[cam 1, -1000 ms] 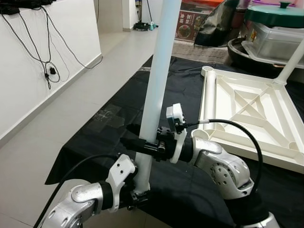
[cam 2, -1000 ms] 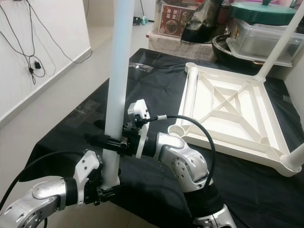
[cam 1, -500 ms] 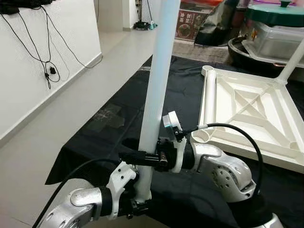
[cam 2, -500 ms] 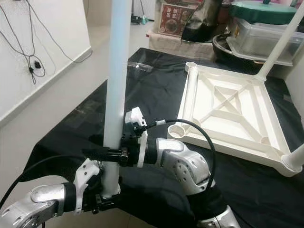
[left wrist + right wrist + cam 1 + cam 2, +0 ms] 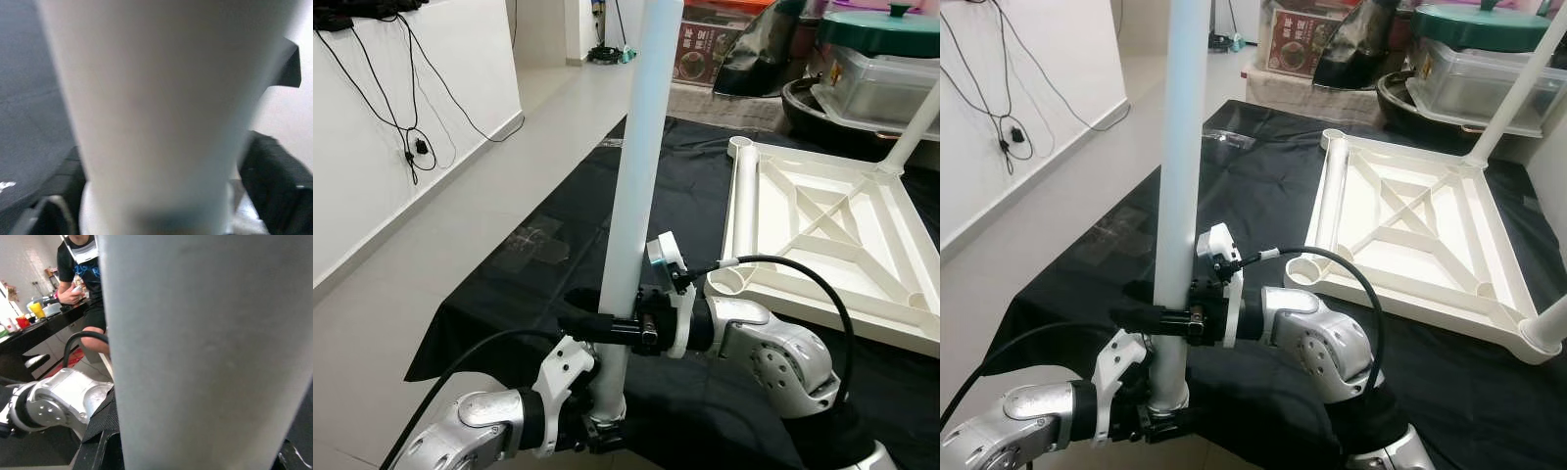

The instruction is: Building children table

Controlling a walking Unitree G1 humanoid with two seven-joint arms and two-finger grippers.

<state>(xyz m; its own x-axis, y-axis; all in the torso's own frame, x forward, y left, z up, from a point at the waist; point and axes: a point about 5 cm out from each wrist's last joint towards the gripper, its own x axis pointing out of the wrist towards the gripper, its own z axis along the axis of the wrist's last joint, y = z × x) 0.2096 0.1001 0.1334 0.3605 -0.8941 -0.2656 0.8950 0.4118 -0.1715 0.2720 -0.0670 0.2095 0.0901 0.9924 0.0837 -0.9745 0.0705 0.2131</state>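
Note:
A long white table leg (image 5: 641, 166) stands almost upright in front of me, leaning slightly right at its top. My left gripper (image 5: 603, 429) is shut on its lower end, just above the edge of the black cloth (image 5: 548, 225). My right gripper (image 5: 595, 326) is shut on the leg a little higher, reaching in from the right. Seen close up, the leg (image 5: 161, 112) spans the left wrist view, and the leg (image 5: 210, 347) spans the right wrist view too. The white tabletop (image 5: 862, 264) lies upside down on the cloth to the right, with an open corner socket (image 5: 728, 280) nearest my right arm and a fitted leg (image 5: 915, 127) at its far corner.
Another fitted leg (image 5: 1549, 329) rises at the tabletop's right near corner. A clear bin with a green lid (image 5: 881, 59), pots and a box (image 5: 705, 44) crowd the back. A white wall with hanging cables (image 5: 411, 137) runs along the left. A person (image 5: 80, 269) stands behind me.
Both grippers have shifted slightly with the leg still held. The right gripper now grips lower in view, and the leg's top leans to the right about as before.

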